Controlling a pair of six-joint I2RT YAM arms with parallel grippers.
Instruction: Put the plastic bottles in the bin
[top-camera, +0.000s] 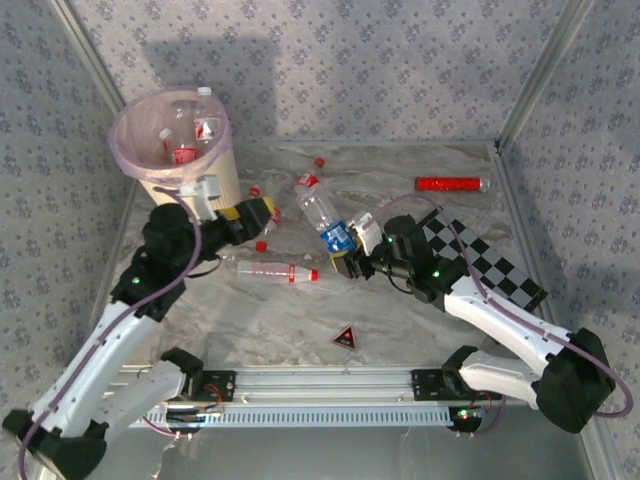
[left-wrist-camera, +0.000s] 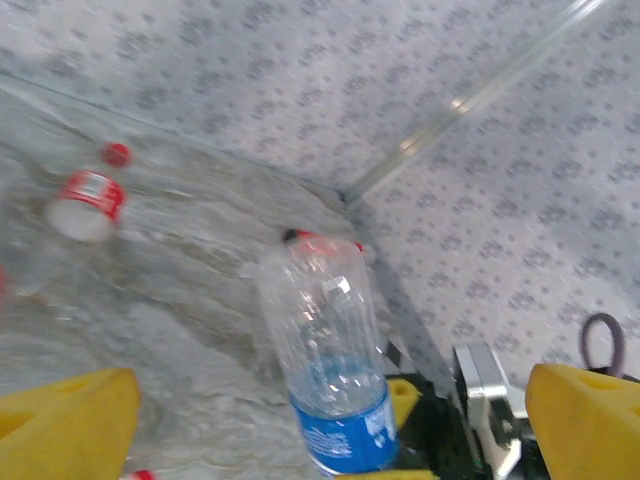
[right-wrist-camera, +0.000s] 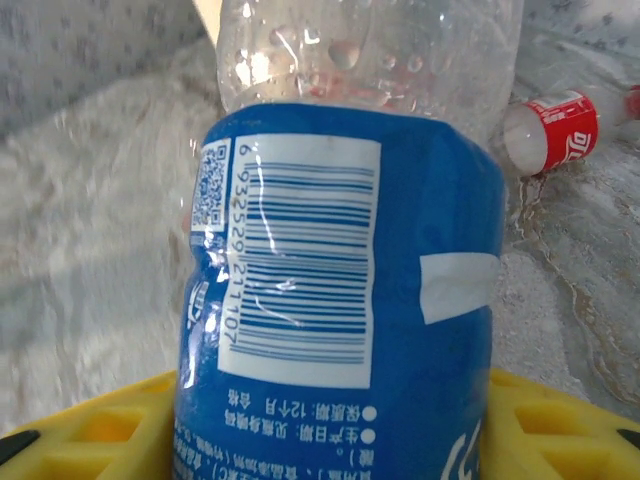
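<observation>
1. The right jaws are closed on the blue-labelled bottle (right-wrist-camera: 340, 290). Their yellow pads (right-wrist-camera: 90, 430) press the label from both sides low on the body, so that one is in hand.
2. The held bottle's clear neck points away from the right arm, toward the back left. It is off the table (top-camera: 250, 320).
3. The left jaws stand wide apart with nothing between them. They hang near the bin and face the held bottle.
4. The bin (top-camera: 120, 150) sits at the back left corner. At least two bottles lie inside it: a white-capped bottle (top-camera: 205, 118) and a red-labelled bottle (top-camera: 182, 152).
5. Other bottles are out on the table. A lying bottle (top-camera: 278, 271) with a red label rests between the two arms, and a far bottle (top-camera: 305, 185) lies nearer the back wall. A few red caps (top-camera: 320, 160) are scattered about. At least some of them sit on clear bottles.
6. My read is that the job is partly done. A few bottles are binned, one is gripped and at least two wait. The held one has to cross to the bin next, perhaps by way of the open left jaws.
</observation>
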